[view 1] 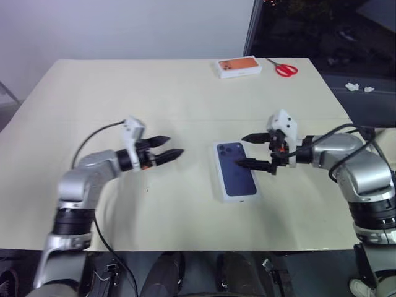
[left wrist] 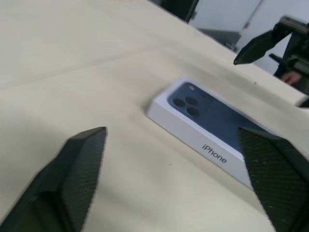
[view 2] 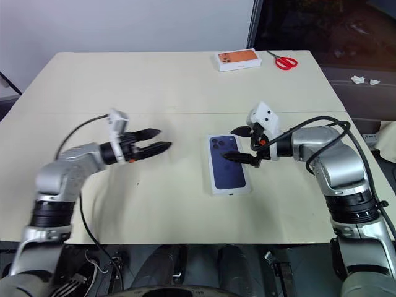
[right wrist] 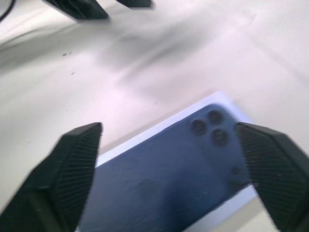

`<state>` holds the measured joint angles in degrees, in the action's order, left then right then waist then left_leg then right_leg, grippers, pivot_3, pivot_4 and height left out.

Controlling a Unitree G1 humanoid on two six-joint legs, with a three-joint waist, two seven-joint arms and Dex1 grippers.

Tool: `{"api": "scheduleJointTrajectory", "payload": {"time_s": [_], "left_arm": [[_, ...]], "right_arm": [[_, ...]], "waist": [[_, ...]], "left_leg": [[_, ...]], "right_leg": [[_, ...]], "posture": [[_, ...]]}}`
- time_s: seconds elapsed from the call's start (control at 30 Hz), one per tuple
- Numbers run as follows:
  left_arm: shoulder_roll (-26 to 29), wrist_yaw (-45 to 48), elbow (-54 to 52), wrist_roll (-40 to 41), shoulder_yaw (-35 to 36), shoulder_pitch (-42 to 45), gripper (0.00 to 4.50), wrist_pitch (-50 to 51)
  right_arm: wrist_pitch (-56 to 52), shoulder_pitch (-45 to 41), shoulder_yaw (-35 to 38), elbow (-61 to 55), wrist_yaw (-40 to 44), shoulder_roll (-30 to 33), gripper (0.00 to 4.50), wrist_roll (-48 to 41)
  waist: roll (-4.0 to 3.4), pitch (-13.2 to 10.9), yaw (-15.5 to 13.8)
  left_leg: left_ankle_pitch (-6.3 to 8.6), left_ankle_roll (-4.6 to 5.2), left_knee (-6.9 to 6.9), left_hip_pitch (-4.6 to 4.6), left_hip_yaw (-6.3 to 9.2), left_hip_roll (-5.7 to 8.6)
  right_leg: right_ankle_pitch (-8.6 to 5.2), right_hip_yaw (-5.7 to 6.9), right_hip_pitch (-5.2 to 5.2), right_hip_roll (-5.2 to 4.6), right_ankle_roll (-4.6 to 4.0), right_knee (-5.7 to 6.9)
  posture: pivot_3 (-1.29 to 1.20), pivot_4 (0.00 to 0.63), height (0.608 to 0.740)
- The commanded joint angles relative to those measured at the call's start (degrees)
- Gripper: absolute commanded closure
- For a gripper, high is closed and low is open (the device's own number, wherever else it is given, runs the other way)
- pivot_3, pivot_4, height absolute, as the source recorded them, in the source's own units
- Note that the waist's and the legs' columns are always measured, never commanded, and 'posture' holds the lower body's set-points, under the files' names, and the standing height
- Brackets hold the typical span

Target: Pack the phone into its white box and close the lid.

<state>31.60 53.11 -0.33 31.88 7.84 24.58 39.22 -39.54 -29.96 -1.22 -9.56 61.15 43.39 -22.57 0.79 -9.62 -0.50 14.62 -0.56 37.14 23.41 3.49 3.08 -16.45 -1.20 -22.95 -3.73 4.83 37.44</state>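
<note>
I see the closed white rectangular cardboard box (view 1: 235,171) lying flat near the middle of the pale cream table (view 1: 154,93), its lid (view 2: 228,163) seated on top with the dark blue phone picture facing up. The printed camera cluster sits at the far end of the lid. In the left wrist view the long side wall carries grey "iPhone" lettering. The phone itself I cannot see; whether it is inside the box I cannot tell.

My left gripper (view 1: 168,147) hangs above the table to the left of the box, well apart from it, black fingers pointing toward the box. The fingers are spread wide with nothing between them, and in its wrist view the box lies in the gap ahead.

My right gripper (view 2: 240,144) is at the box's right side, pointing left and somewhat down. Its fingers are parted wide and empty; the nearer finger (view 1: 255,164) reaches over the lid's right edge, while the farther finger (view 1: 255,137) is just beyond the box's far corner. Whether the nearer tip touches the lid I cannot tell. Its wrist view looks down on the blue lid face between the two fingers.

At the table's far edge lies a small white box with an orange top (view 1: 238,67), and just right of it a pair of red-handled scissors (view 1: 284,68).
</note>
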Motion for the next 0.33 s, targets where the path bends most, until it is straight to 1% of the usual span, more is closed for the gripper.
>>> {"api": "scheduleJointTrajectory", "payload": {"time_s": [0.03,0.13,0.2,0.33], "left_arm": [[5.0,3.6,-2.8,-0.4,4.3,-5.9,0.0,-5.3],[8.3,4.3,-3.3,-1.2,7.3,-11.6,0.0,-8.7],[9.7,3.7,-3.1,-1.4,10.4,-15.0,0.0,-10.8],[11.5,3.3,-2.5,-2.6,13.2,-20.0,0.0,-13.5]], "right_arm": [[7.4,2.0,3.8,0.3,0.6,0.5,0.03,-0.2],[11.4,5.9,4.8,2.5,1.5,1.1,0.03,0.0],[12.5,9.0,5.8,3.2,2.4,1.6,0.03,-0.7],[14.0,11.8,7.6,3.0,2.8,1.9,0.03,-1.6]], "waist": [[-0.05,0.0,0.2],[-0.05,0.0,0.2],[-0.04,0.0,-0.1],[-0.08,-0.1,-0.2]], "left_leg": [[0.0,0.0,-0.03,0.0,-0.02,0.0],[0.01,0.0,-0.04,-0.01,-0.03,-0.01],[0.01,0.0,-0.04,-0.01,-0.02,-0.01],[0.02,0.02,-0.05,0.01,-0.04,-0.01]], "right_leg": [[0.0,-0.04,-0.03,0.0,0.0,-0.01],[0.0,-0.05,-0.01,-0.05,-0.01,-0.01],[0.0,-0.03,0.0,-0.06,-0.02,0.0],[0.0,-0.05,-0.01,-0.12,-0.04,-0.02]], "posture": [[0.0,0.15,0.74],[0.0,0.15,0.74],[0.0,0.15,0.74],[0.0,0.15,0.74]]}}
